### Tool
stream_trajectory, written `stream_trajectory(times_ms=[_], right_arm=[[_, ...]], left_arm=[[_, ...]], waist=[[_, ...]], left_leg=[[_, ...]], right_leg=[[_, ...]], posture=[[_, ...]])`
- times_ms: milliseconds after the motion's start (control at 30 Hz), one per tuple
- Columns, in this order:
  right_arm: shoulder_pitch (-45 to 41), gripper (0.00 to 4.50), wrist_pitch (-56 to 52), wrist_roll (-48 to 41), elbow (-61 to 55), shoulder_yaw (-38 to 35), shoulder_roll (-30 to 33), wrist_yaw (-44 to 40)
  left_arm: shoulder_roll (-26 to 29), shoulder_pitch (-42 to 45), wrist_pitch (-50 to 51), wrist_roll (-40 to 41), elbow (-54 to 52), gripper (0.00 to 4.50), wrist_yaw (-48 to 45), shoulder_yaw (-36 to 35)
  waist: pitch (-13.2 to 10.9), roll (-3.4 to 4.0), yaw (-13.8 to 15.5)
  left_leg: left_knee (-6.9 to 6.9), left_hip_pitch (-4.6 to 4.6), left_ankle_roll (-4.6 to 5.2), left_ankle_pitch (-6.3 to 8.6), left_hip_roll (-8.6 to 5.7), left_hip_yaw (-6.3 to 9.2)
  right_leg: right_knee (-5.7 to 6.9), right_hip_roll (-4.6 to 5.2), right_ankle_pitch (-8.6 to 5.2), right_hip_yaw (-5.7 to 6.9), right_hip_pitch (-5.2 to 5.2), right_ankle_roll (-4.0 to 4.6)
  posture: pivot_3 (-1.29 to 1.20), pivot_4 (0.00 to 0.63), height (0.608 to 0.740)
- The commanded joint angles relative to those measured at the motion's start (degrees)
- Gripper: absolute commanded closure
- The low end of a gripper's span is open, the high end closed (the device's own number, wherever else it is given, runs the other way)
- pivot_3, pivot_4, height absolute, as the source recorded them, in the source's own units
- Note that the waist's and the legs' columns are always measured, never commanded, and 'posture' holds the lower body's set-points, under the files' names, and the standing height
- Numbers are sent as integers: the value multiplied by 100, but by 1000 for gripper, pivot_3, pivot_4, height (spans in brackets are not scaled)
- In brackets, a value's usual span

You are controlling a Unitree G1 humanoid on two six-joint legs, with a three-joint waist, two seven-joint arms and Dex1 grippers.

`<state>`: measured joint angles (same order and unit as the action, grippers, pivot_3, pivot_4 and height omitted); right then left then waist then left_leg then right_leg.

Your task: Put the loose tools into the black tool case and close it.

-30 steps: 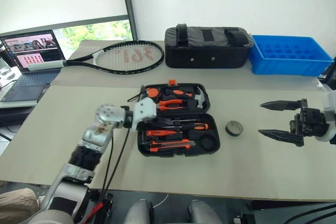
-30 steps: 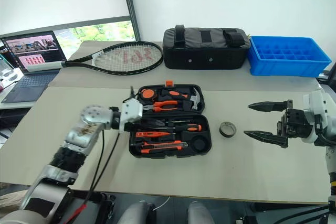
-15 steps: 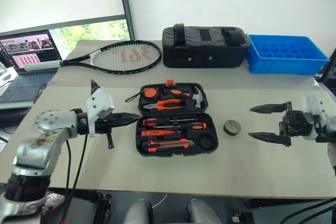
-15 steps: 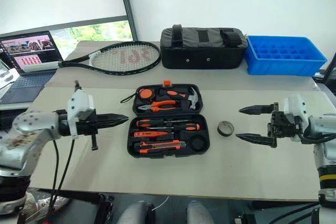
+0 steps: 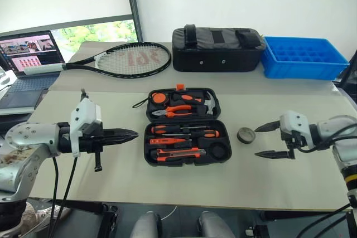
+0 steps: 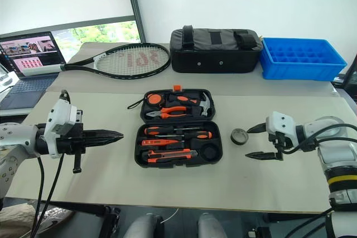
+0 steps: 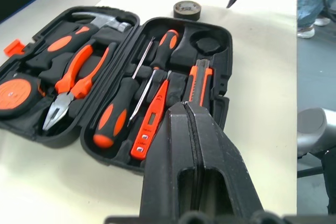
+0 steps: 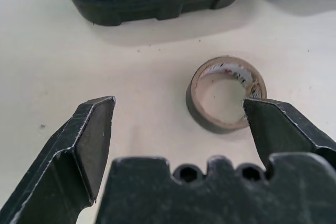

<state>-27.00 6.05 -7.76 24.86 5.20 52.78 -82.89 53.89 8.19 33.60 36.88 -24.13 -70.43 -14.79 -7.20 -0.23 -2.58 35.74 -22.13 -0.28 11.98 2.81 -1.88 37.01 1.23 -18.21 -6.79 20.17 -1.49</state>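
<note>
The black tool case (image 5: pixel 226 137) lies open at the middle of the table. Its near half holds two orange-and-black screwdrivers (image 7: pixel 118 116), a slim orange screwdriver (image 7: pixel 149 127) and a utility knife (image 7: pixel 197 85); a round slot (image 7: pixel 207 43) is empty. The dark tape roll (image 5: pixel 246 135) lies flat on the table just right of the case. My right gripper (image 5: pixel 257 141) is open and tilted down right beside the roll, one fingertip (image 8: pixel 100 111) on each side of it in the right wrist view, not touching. My left gripper (image 5: pixel 133 135) is shut and empty, pointing at the case from its left.
The case's far half holds pliers (image 5: pixel 181 110), a hammer and a tape measure. Behind it lie a tennis racket (image 5: pixel 125 59), a black fabric bag (image 5: pixel 217 48) and a blue crate (image 5: pixel 304 57). A laptop (image 5: pixel 28 54) stands at the far left.
My left gripper has pulled back to the left, off the case, staying shut. My right gripper has dropped and come in toward the tape roll, staying open.
</note>
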Motion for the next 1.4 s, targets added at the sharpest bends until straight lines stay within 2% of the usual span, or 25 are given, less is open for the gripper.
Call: stream_trajectory(times_ms=[33,100,200,367,400,433,467,500,567,800,833,900,1167,1400], right_arm=[[-253,0,69,206,84,86,-64,135],[-318,0,151,265,196,126,-90,132],[-411,0,228,371,364,193,-140,161],[-469,0,317,456,454,281,-260,224],[-482,0,321,477,473,291,-277,243],[-500,0,332,494,502,298,-290,251],[-516,0,350,507,525,301,-306,260],[-542,523,361,534,559,309,-322,281],[-599,1000,387,600,636,336,-352,331],[-707,3529,592,656,769,393,-462,284],[-710,3720,631,660,760,403,-459,271],[-701,4483,622,643,687,406,-448,244],[-586,4483,333,418,-308,350,-352,40],[98,4483,-1410,-252,-3141,608,-258,-109]], left_arm=[[200,340,462,584,-14,4242,-85,-60],[209,487,600,729,6,3824,-47,-31],[274,586,558,655,-6,2529,-123,116],[415,542,558,693,-15,846,-320,212],[440,523,550,696,-14,335,-360,198],[459,516,538,693,-13,84,-390,192],[480,498,526,694,-16,84,-421,171],[494,491,512,692,-16,0,-445,161],[524,468,485,681,-22,0,-488,141],[525,373,442,709,-98,0,-514,62],[531,345,434,708,-107,0,-522,44],[536,278,364,650,-117,0,-533,20],[537,159,138,613,-150,0,-506,-37],[552,173,-37,509,-56,0,-490,0]], waist=[[-1,-1,5],[-2,-2,19],[-2,-2,21],[-3,-4,-3],[-3,-4,-7],[-3,-2,-9],[-3,-2,-8],[-4,-2,-5],[-4,-3,-1],[-4,-3,-1],[-4,-3,-1],[-3,-2,-2],[-4,-2,-5],[-3,-1,28]], left_leg=[[0,-1,0,0,0,0],[0,-2,0,0,-1,0],[0,-4,0,0,-4,0],[-3,-3,0,0,-2,0],[-3,-2,0,0,-1,0],[-3,-2,0,0,0,0],[-3,-1,0,0,-1,0],[-3,-1,0,0,-1,0],[-2,-1,0,0,-1,0],[-2,-1,0,0,-1,0],[-2,-1,0,0,-1,0],[-3,-1,0,0,-1,-1],[-3,-1,0,0,1,0],[-6,-5,0,1,3,7]], right_leg=[[0,0,0,1,1,1],[0,1,-1,0,3,0],[-2,3,-1,1,2,0],[-1,-1,-1,1,4,2],[0,-2,-1,1,4,2],[0,-3,-1,0,4,2],[1,-2,-1,-1,4,2],[0,-2,-1,0,4,2],[0,-2,-1,0,3,2],[0,-2,-1,1,3,3],[0,-2,-1,0,3,3],[0,-1,-1,0,3,3],[1,-2,-1,0,4,4],[2,-1,-1,9,8,3]], posture=[[0,150,707],[0,150,707],[0,150,707],[0,150,707],[0,150,707],[0,150,707],[0,150,707],[0,150,707],[0,150,707],[0,150,707],[0,150,707],[0,150,707],[0,150,707],[0,150,707]])
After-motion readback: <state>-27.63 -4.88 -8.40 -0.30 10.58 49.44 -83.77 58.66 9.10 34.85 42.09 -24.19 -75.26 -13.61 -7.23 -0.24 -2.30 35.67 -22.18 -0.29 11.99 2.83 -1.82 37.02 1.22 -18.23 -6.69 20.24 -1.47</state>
